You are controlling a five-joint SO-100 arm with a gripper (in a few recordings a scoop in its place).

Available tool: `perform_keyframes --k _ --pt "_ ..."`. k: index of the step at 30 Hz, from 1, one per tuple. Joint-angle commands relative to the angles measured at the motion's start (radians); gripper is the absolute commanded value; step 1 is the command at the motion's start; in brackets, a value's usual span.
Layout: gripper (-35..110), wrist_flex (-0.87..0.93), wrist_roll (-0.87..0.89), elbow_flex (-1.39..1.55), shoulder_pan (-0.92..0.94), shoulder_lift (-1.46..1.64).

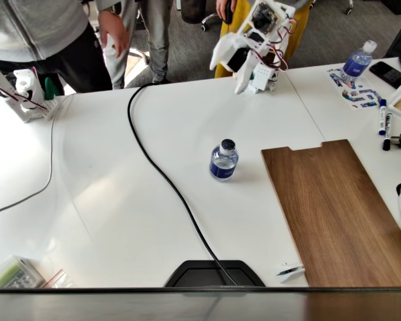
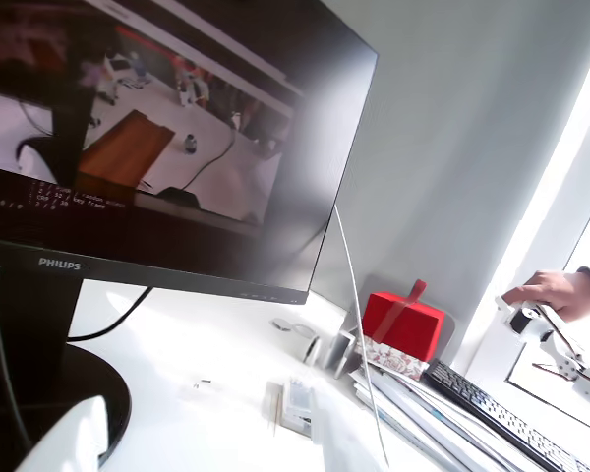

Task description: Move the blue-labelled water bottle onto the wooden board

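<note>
White worktop [image 1: 120, 221]: blue-labelled water bottle [image 1: 224, 160] upright, well below raised hand [image 1: 244, 83], wooden board [image 1: 334, 207] to its right; hand's state unclear.

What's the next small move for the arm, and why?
Probably swing down and forward toward the blue-labelled water bottle. In the fixed view the arm is folded up at the table's far edge with its hand well away from the bottle, which stands upright left of the wooden board.
</note>
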Motion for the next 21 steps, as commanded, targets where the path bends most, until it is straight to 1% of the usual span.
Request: perform_keyframes --k 1,4,9,16,19,21 --pt "27 -0.058 -0.025 -0.049 -0.040 0.000" --pt "27 -0.114 -0.026 -0.049 -0.092 -0.025" --pt "27 -0.124 -0.023 -0.040 -0.158 -0.023" --pt "27 -0.057 -0.089 -0.038 -0.175 -0.040" --pt "27 -0.067 -0.035 -0.043 -0.195 -0.038" --pt "27 -0.078 0.049 -0.038 -0.201 -0.032"
